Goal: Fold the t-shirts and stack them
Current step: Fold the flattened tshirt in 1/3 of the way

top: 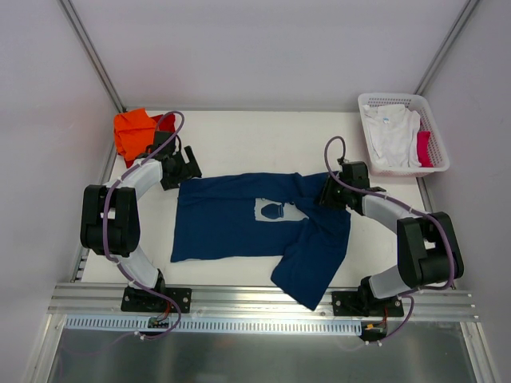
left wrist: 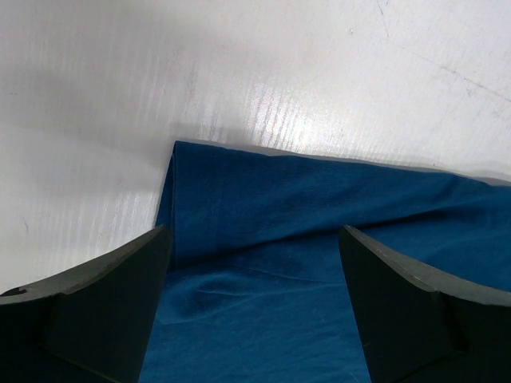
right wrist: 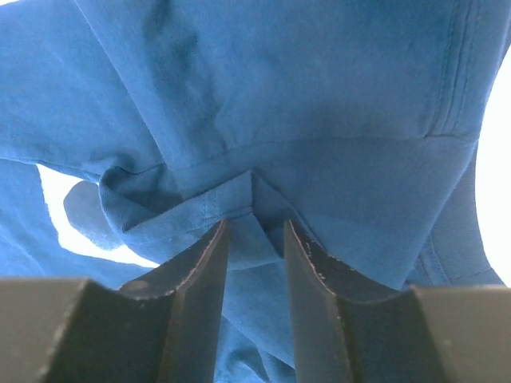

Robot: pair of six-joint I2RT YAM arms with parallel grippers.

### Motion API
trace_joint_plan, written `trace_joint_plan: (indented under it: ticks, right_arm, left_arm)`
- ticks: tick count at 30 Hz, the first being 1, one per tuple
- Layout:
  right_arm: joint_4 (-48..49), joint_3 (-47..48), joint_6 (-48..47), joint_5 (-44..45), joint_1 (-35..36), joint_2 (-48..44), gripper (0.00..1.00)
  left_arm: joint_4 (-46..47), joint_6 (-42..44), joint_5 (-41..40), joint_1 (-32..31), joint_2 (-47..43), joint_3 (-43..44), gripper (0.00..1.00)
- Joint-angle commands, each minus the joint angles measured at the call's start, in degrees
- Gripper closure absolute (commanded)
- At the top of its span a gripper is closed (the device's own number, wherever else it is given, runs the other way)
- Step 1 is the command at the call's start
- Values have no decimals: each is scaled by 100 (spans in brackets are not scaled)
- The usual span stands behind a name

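- I judge the job to be at an early stage. The navy blue cloth t-shirt with the pale square chest print [top: 231, 227] lies spread across the middle of the white table [top: 255, 140]. It is only partly folded: its right side is doubled over and one flap trails toward the near edge.
- The right gripper [right wrist: 255, 226] has its jaws nearly closed, closing on a ridge of navy cloth just beside the print.
- The left gripper [left wrist: 254, 233] stands wide open, straddling the far left corner of the navy shirt with nothing in its grip.
- The orange cloth t-shirt [top: 132, 134] sits bunched at the far left corner of the table, touching a red cloth piece [top: 166, 121] beside it. That may be the start of the stack, but I cannot tell how neatly either is folded.
- The white plastic lattice basket [top: 395, 98] at the far right holds a rumpled white cloth t-shirt [top: 391, 132] and a pinkish-red cloth [top: 424, 148]. Both look unfolded, so they are left to do.
- My count is one navy shirt, one orange, one white and two reddish pieces. I cannot tell whether each reddish piece is a whole shirt. There is also one basket and two grippers.
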Motion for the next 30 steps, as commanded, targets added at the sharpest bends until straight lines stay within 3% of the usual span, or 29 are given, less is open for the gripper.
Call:
trace_joint_plan:
  ticks: [1, 12, 30]
  right_arm:
    - [353, -54, 77, -157, -43, 4, 64]
    - [406, -98, 103, -262, -43, 92, 99]
    - [-340, -625, 279, -69, 484, -1454, 100]
  left_arm:
    - [41, 130, 108, -52, -115, 16, 14]
    - [50, 130, 117, -52, -106, 7, 14]
    - [41, 104, 143, -96, -132, 7, 14]
